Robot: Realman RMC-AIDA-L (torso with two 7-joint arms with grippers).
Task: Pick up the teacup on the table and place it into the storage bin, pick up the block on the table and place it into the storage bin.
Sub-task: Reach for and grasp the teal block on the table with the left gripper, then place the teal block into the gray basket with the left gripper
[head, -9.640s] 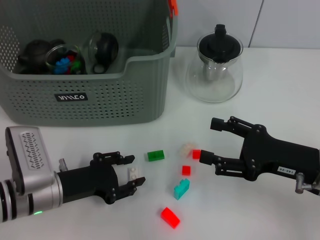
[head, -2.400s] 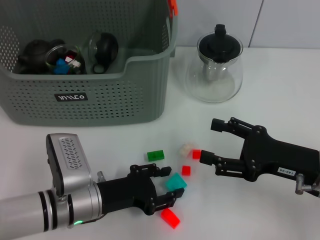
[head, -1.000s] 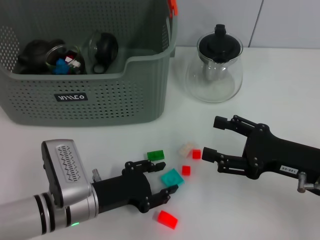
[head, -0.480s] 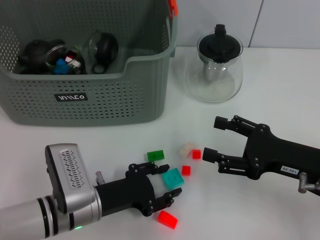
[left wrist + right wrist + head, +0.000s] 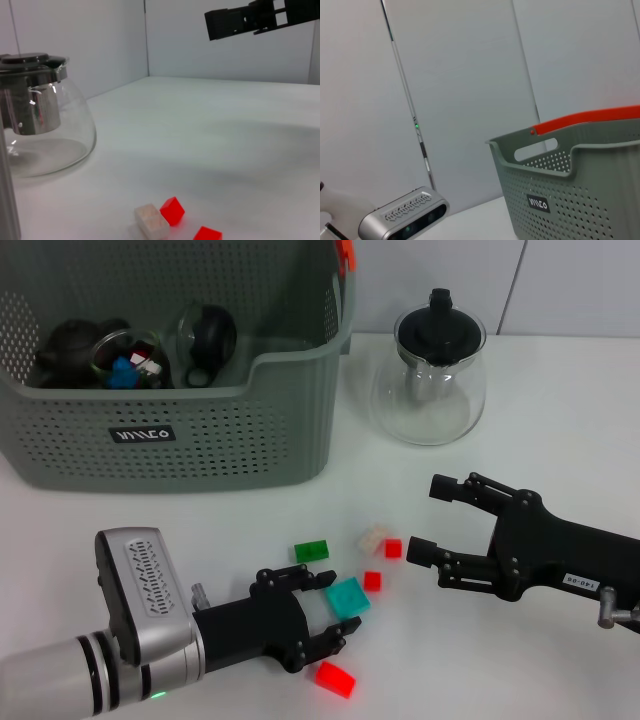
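While our left pincer (image 5: 318, 618) is part open around the teal block (image 5: 347, 597) on the counter (image 5: 560, 430), open white surface is lying between it and the storage bin (image 5: 200, 430), well apart at the far left. Our right pincer (image 5: 428, 520) is hovering wide open near the small red block (image 5: 393, 548) and beige block (image 5: 373, 538), with the glass teapot (image 5: 430, 375) beyond.

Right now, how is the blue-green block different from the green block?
The blue-green block lies loose between the fingers of the left gripper, while the green block lies flat on the table, untouched. The blue-green one looks bigger and tilted; the green one is small and dark green. Both are toy blocks outside the storage bin.
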